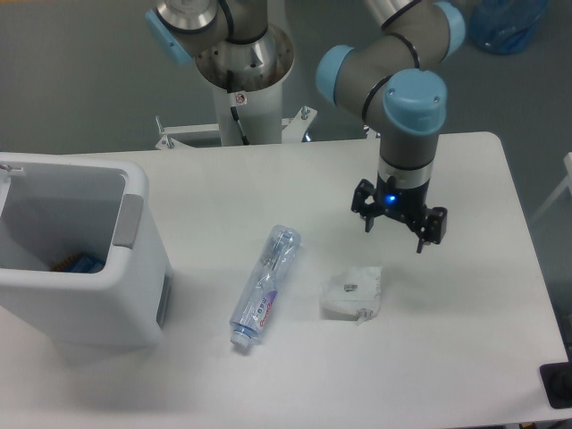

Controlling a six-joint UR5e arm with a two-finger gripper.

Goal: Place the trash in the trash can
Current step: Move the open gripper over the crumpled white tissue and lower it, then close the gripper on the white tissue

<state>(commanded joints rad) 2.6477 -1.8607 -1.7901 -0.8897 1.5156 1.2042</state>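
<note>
Items, as we log them: gripper [393, 234] empty w/ fingers apart; paper wad [353, 292] just below-left of it, light, soft, we'd pinch mid-bulk; bottle [265, 286] further left, slick, crushable; trash can [134, 268] far left.

The arm reaches in from twelve o'clock, wrist vertical; its hand [393, 231] points straight down, fingers spread apart, empty.

Robot lab: pedestal-mounted arm [393, 63]
</note>
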